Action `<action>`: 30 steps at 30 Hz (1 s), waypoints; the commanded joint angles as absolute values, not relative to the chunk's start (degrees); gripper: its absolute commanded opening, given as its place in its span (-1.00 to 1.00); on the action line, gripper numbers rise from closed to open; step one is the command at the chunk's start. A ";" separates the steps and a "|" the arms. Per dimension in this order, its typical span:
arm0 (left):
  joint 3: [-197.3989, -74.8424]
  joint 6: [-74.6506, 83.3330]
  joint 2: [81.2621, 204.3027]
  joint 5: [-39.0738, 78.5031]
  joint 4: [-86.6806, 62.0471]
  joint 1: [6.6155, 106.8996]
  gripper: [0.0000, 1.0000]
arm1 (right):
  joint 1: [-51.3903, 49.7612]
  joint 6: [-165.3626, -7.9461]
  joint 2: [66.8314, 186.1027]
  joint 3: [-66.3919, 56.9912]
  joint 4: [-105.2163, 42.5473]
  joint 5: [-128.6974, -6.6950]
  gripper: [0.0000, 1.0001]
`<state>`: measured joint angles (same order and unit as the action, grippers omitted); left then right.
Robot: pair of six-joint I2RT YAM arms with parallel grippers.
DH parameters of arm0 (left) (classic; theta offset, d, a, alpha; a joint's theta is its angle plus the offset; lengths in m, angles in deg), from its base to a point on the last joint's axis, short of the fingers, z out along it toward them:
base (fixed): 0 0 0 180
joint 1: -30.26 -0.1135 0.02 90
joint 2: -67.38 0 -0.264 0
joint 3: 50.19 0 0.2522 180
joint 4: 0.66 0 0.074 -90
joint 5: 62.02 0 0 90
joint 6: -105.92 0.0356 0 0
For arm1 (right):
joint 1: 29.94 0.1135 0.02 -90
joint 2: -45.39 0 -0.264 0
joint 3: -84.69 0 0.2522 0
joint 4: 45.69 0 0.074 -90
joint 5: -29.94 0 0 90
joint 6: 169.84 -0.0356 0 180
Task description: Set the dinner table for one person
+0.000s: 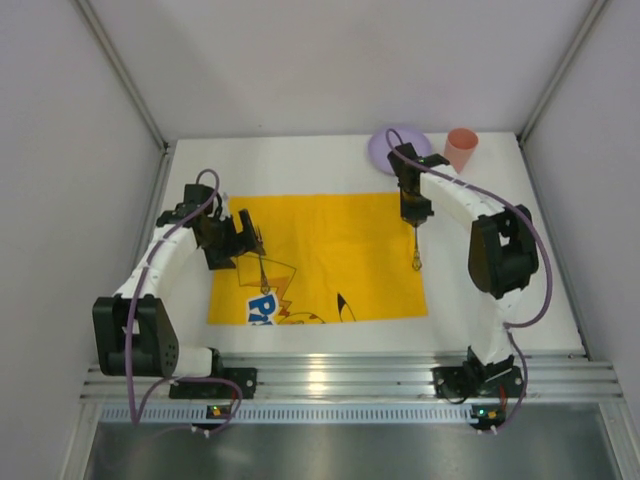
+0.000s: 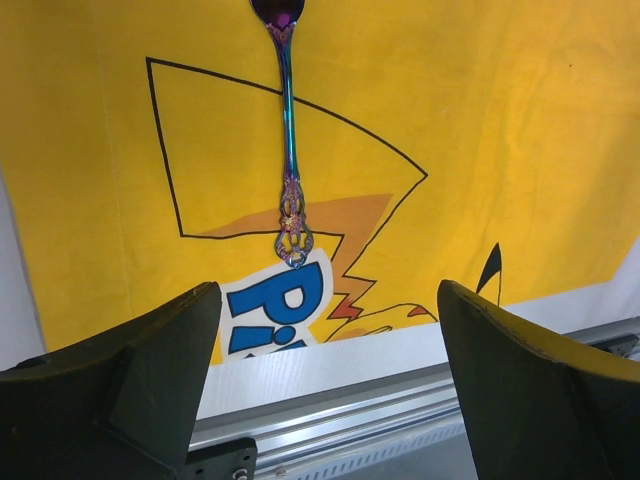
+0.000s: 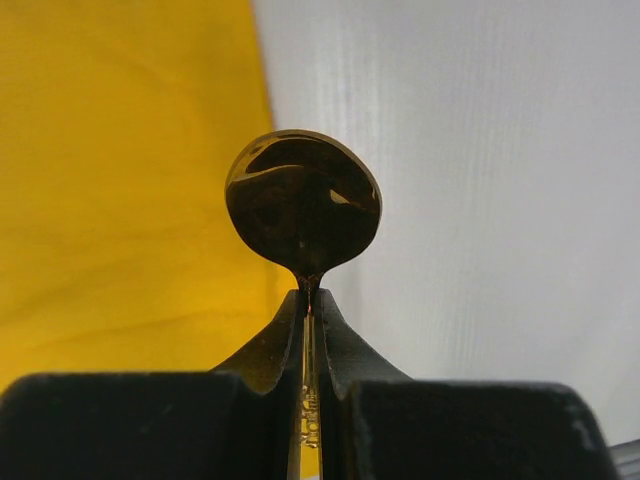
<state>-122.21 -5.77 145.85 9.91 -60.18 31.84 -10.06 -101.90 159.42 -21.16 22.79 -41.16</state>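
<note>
Right tool (image 3: pixel 308 300) clamps a shiny gold metal spoon (image 3: pixel 303 200) (left tool (image 2: pixel 325 290) gapes, empty); cutlery-laying step, I reckon, and next needs gentle lowering.

A fixed overhead camera at the near edge looks down on the whole surface (image 1: pixel 300 165); both wrist cameras hang close over the yellow placemat (image 1: pixel 330 250), seen in all views.
</note>
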 commanded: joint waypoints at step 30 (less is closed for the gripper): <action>-123.54 -6.93 137.77 9.70 -63.03 31.93 0.90 | -1.11 -107.79 155.79 -19.50 19.21 -48.99 0.22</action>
<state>-122.34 -6.47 138.60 9.65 -62.84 31.84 -1.56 -107.96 162.40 -16.92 17.78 -51.63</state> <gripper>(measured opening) 0.949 0.585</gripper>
